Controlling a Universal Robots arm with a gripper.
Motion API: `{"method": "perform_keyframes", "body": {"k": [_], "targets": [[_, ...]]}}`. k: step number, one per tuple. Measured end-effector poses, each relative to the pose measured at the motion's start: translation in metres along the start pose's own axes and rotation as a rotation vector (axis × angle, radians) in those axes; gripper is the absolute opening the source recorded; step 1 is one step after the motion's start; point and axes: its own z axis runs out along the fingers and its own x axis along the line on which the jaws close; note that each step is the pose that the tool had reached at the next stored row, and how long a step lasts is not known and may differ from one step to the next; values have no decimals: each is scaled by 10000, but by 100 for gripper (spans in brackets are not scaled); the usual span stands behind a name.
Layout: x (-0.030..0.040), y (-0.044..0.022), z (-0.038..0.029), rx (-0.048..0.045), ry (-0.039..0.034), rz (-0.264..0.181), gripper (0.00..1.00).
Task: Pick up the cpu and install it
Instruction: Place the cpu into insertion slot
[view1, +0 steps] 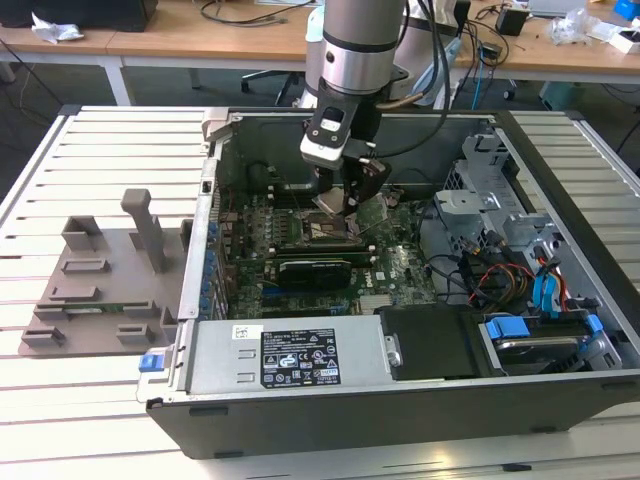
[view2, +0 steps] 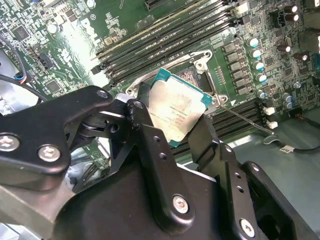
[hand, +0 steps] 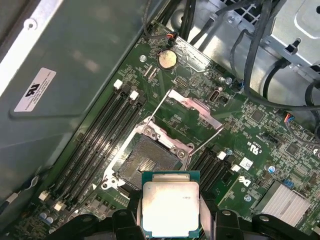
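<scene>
You've got the claw (hand: 171, 222) clamped on two opposite edges of the cpu (hand: 171, 207), metal top up and underside clear, over the motherboard (hand: 260, 145) right by the socket (hand: 145, 167), whose cover plate (hand: 192, 105) stands open to take it

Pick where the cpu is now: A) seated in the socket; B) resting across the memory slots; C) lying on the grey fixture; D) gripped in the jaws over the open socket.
D: the gripper clamps the cpu in its jaws; the socket beyond lies open, empty.
</scene>
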Motion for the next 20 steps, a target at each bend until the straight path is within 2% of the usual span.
{"method": "perform_keyframes", "body": {"k": [9,20], "targets": [[0,0,3,9,20,485,55],[0,0,6,35,74,1829,55]]}}
